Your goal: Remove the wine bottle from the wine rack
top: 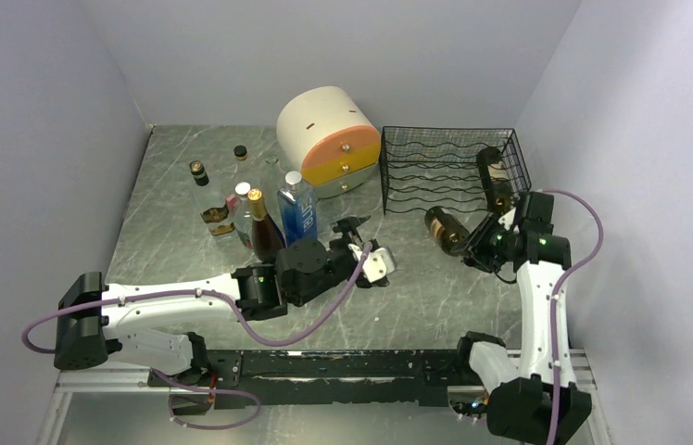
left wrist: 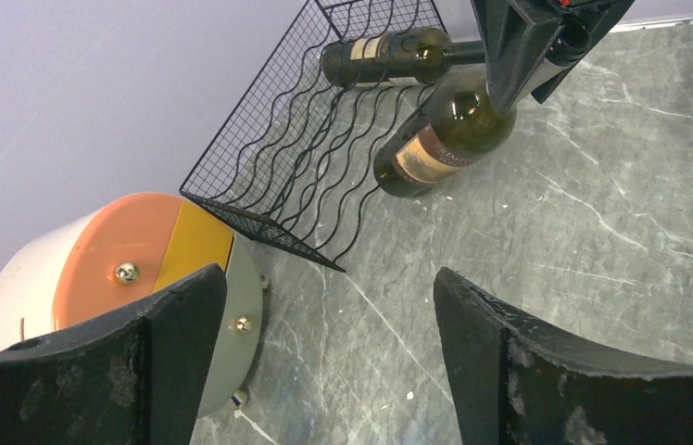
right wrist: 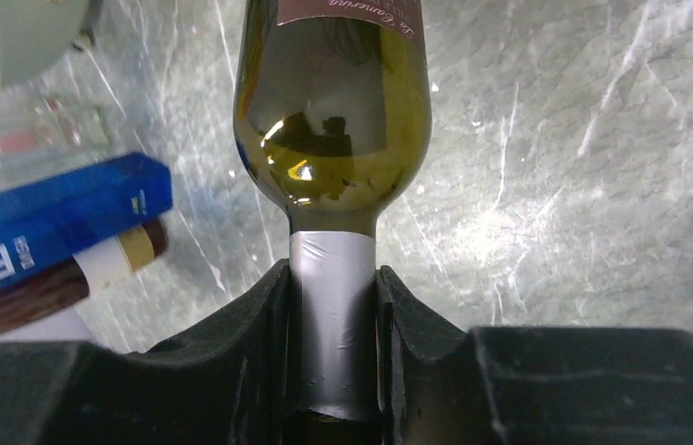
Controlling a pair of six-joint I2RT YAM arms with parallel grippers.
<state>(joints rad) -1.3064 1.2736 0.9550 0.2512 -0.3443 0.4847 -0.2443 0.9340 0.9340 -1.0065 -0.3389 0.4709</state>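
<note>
Two arms work over the grey marbled surface (top: 435,297). The right hand (right wrist: 333,278) is clenched on the silver-foiled neck of one green wine bottle (left wrist: 445,139), a finger pressed to each side of the foil. That bottle is outside the wine rack (top: 435,158), just in front of its open face, lying at a slant with its base pointing away from the hand. Whether the base touches the surface is not clear.

A second wine bottle (left wrist: 384,56) lies inside the rack on one of the wavy wire shelves, toward the rack's right end in the overhead view. That makes two wine bottles at the rack, one out and one in.

The left hand (left wrist: 329,278) is released, its two fingers (left wrist: 176,324) spread wide with nothing between them. It is held high over the middle of the surface, facing the rack and well apart from it.

One round cream drawer unit (top: 324,120) stands touching or just beside the rack's left side, with three drawer fronts: orange, yellow and grey-green. To its left stands a cluster of at least five upright bottles (top: 244,209), among them one blue bottle (top: 298,209).
</note>
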